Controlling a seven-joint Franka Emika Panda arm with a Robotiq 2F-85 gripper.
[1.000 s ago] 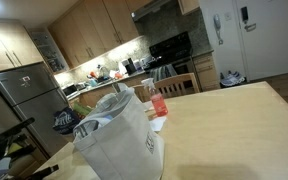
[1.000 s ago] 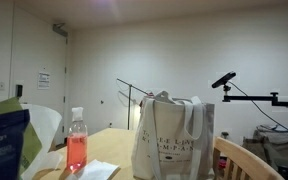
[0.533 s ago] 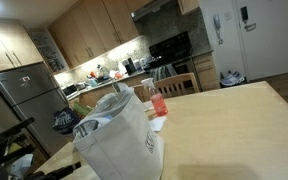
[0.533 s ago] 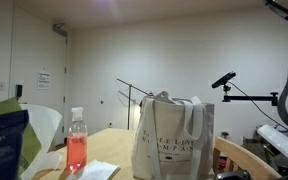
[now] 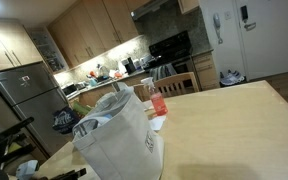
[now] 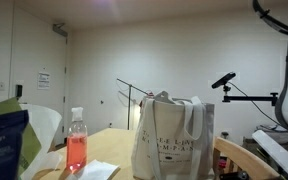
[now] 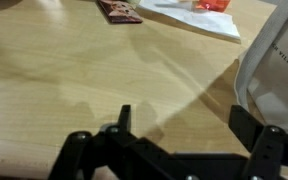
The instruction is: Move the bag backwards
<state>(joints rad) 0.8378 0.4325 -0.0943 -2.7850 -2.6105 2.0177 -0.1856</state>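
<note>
The bag [image 5: 119,138] is a large off-white fabric tote with dark lettering. It stands upright on the wooden table [image 5: 234,125] in both exterior views, and its handles hang over its top [image 6: 174,135]. In the wrist view its side [image 7: 281,60] fills the right edge. My gripper [image 7: 182,112] hovers low over the bare tabletop [image 7: 64,70] to the left of the bag. It is open, with nothing between its dark fingers [image 7: 124,118], and it does not touch the bag. The white arm [image 6: 287,95] shows at the right edge of an exterior view.
A clear bottle of red liquid [image 6: 76,145] stands on white paper [image 7: 189,17] beside the bag. A dark red packet [image 7: 119,10] lies on the table. A wooden chair [image 6: 234,160] stands close to the bag, a blue-green package [image 6: 4,140] is near the camera, and a fridge [image 5: 29,95] stands behind.
The white arm has swung into the exterior view from the right edge and reaches further in now. The bag and the bottle have not moved. The gripper stays open.
</note>
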